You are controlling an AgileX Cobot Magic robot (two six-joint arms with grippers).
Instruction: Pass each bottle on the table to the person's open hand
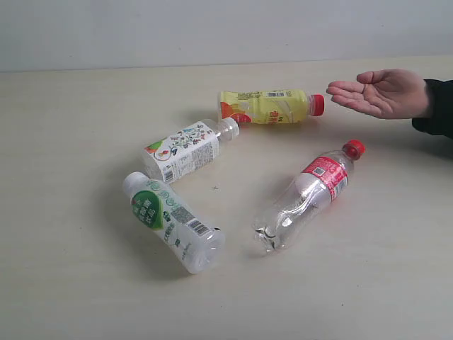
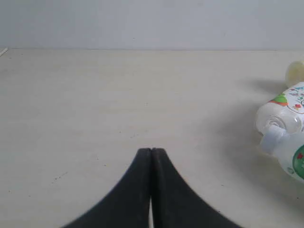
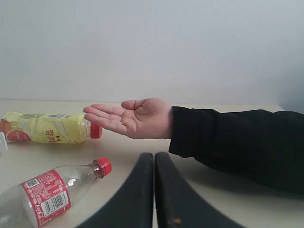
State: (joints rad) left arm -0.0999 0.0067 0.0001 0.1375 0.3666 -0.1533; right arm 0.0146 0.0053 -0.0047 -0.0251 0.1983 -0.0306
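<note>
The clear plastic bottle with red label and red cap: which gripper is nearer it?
Right. The right gripper has the clear red-labelled bottle lying close beside it; the left gripper is farther, with only other bottles in its view.

Looks like a plain robot test bench, a lab or some bare office room, can't tell which. The pale wood-grain table runs straight to a blank grey-white wall at its far edge. On the tabletop just four plastic bottles lying down, a sleeved hand near the far edge, plus the black left gripper and right gripper.
</note>
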